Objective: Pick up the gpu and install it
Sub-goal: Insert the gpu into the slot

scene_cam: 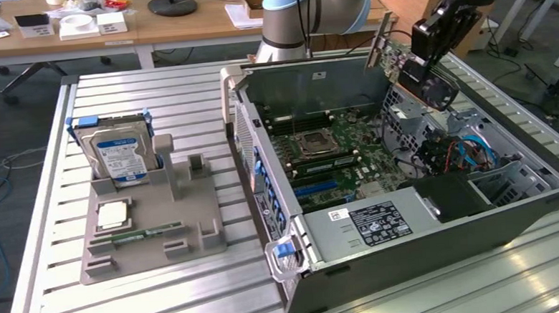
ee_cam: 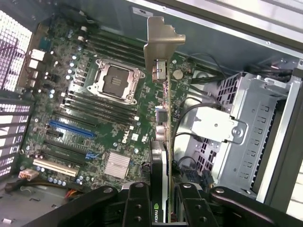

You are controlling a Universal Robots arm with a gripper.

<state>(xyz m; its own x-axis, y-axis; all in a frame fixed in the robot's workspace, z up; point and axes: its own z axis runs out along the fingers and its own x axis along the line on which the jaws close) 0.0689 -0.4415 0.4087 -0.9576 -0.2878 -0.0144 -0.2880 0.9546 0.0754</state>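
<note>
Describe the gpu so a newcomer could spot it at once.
Find the open computer case on the slatted table. Above the case, at the exterior view's right, the tool grips the gpu: a thin card with a black fan and silver end bracket, unlike the boxy blue-labelled hard drive.

Slatted table [scene_cam: 172, 305], grey fixture [scene_cam: 146, 251], computer case [scene_cam: 410, 264] (open)

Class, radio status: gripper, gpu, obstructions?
Status: gripper shut on gpu. Card edge-on over motherboard, not yet seated. Close alongside: drive cage.
</note>
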